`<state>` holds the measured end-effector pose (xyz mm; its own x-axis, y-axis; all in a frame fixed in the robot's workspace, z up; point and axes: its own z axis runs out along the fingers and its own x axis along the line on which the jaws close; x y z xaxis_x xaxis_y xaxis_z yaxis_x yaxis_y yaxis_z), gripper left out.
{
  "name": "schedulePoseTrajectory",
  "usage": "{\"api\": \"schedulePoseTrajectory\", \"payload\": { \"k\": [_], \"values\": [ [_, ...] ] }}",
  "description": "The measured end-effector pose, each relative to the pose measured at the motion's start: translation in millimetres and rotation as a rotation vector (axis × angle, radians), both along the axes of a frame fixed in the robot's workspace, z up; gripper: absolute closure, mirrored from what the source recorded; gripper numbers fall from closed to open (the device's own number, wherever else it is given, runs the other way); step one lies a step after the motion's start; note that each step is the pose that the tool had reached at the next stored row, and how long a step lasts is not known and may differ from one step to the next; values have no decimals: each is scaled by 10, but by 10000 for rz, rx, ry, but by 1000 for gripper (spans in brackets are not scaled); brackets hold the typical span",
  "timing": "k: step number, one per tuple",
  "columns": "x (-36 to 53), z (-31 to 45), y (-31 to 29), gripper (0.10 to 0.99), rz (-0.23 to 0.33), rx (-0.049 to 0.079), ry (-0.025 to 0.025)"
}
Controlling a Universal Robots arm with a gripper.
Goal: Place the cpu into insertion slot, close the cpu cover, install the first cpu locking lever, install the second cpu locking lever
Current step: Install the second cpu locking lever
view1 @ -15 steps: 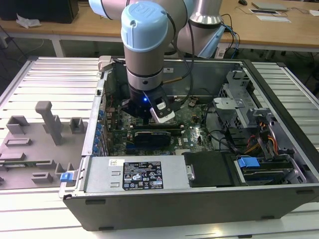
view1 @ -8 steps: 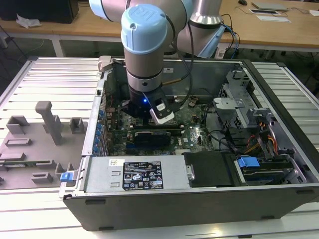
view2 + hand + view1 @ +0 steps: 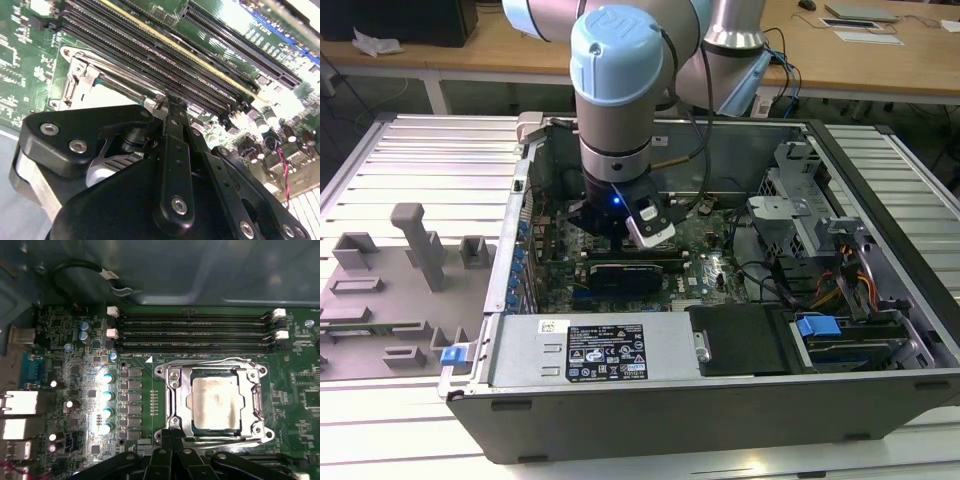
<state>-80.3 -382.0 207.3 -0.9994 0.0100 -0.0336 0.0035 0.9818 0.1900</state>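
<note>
Now we see the cpu (image 3: 216,405) seated in the insertion slot (image 3: 191,426), cpu cover (image 3: 175,395) down; our gripper (image 3: 172,432), fingers pressed together, touches its edge.

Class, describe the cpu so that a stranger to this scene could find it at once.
Start at the green motherboard in the first wrist view and find the memory slots. Beside them sits the cpu cover, a silver frame. The cpu is the pale square plate in its window, the only plain, unmarked metal surface there.

CPU (image 3: 217,402): flat square chip, pale silver-beige top, seated level in the insertion slot (image 3: 196,426). CPU cover (image 3: 175,399): silver-grey windowed frame, closed flat around the chip, just beside the motherboard's long black memory slots (image 3: 195,332).
</note>
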Motion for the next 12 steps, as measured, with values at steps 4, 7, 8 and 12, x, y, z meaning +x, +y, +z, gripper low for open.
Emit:
{"api": "schedulePoseTrajectory", "payload": {
  "k": [4, 7, 8, 12],
  "values": [
    [5, 185, 1, 980, -2, -136, 1],
    [121, 188, 0, 980, -10, -310, 69],
    [154, 187, 1, 980, -12, -338, 83],
    [303, 187, 1, 980, -18, -478, 152]
  ]
}}
